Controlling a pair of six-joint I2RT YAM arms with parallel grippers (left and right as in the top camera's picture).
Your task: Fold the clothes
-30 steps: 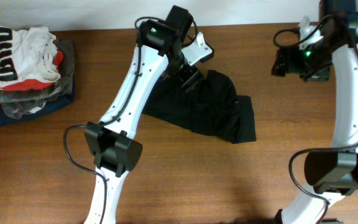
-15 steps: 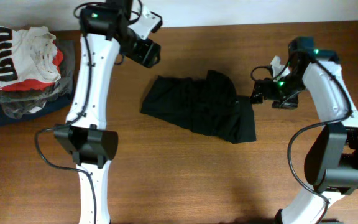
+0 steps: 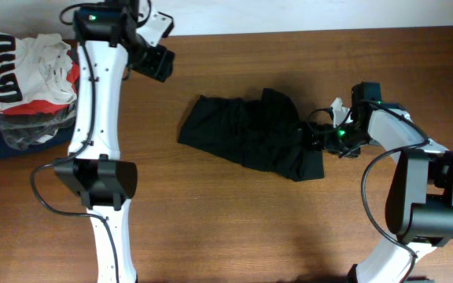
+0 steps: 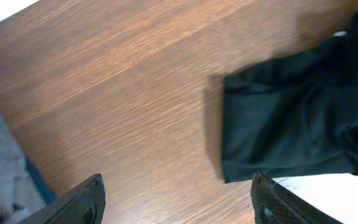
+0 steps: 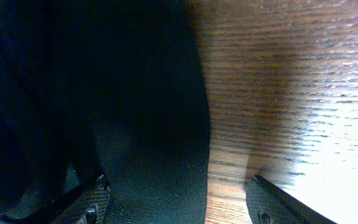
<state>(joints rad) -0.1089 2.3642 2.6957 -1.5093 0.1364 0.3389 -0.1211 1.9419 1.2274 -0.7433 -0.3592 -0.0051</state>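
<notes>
While the black T-shirt (image 3: 246, 141) lies crumpled in the middle of the bench (image 3: 234, 228), we see the right end effector (image 3: 311, 141) at its right edge, jaws spread wide astride the fabric's border, gripping nothing. The left end effector (image 3: 157, 61) hangs released and empty, well apart.

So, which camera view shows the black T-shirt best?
The overhead view: the whole black T-shirt lies crumpled there, with only its right edge partly hidden by the right gripper. The left wrist view shows only one end of it; the right wrist view shows one edge, close and blurred.
</notes>
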